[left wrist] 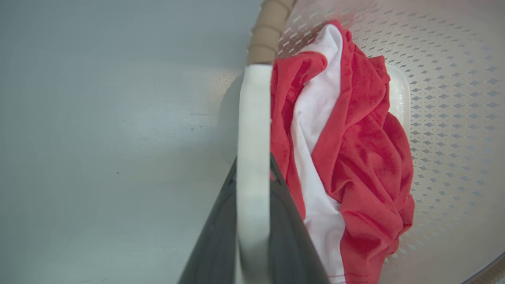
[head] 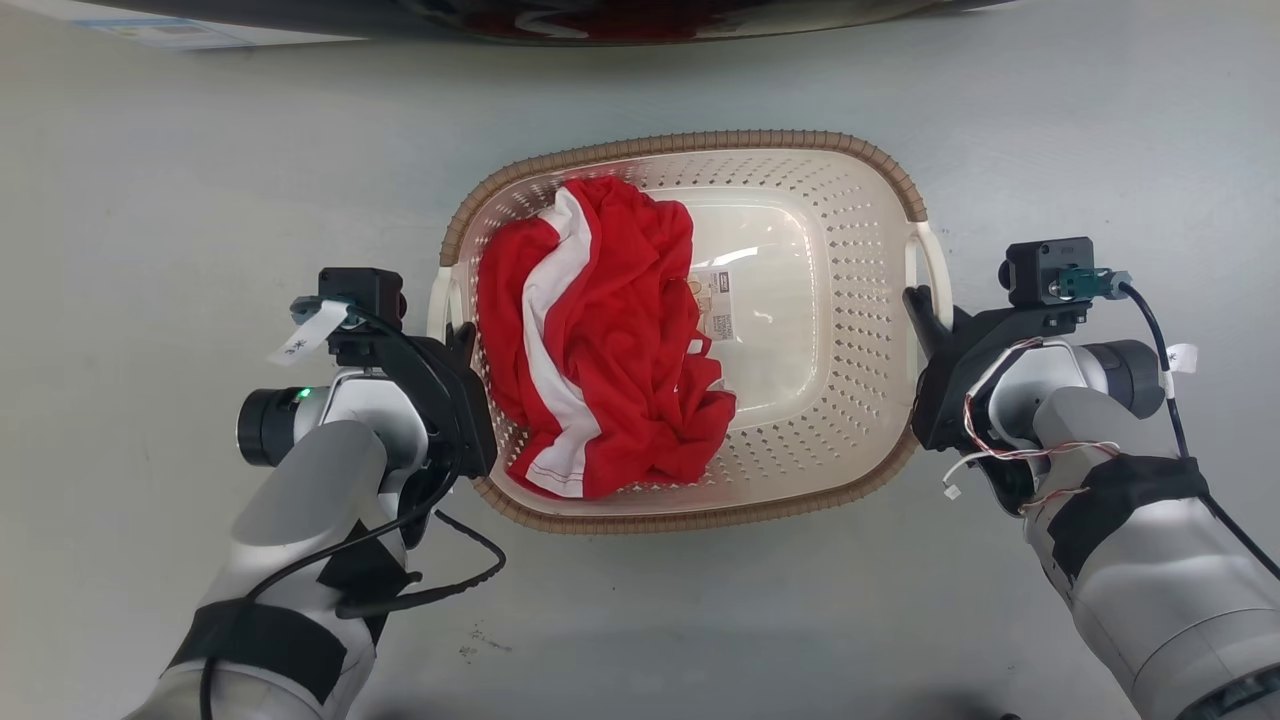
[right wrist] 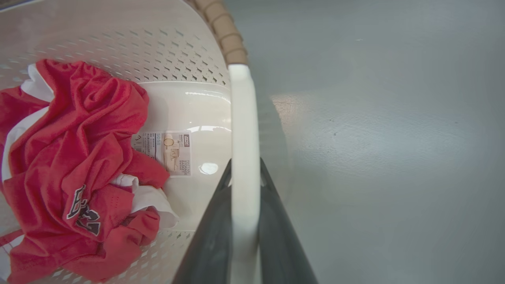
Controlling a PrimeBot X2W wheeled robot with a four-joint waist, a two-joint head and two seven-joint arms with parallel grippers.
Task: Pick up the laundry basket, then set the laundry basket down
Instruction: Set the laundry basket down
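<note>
Fingers [left wrist: 215, 240] of left gripper [head: 463, 340] clenched on laundry basket [head: 860, 300] left handle [left wrist: 252, 130]; right gripper [head: 920, 305] likewise on right handle [right wrist: 244, 130]. Basket sits between both sets of fingers. Grasp done. Can't tell if it's off the floor [head: 150, 150] yet; set-down remains. Print on sticker [right wrist: 165, 152] beside right fingers is too small to read. Lettering on red jersey [head: 600, 340] is folded and unreadable.
</note>
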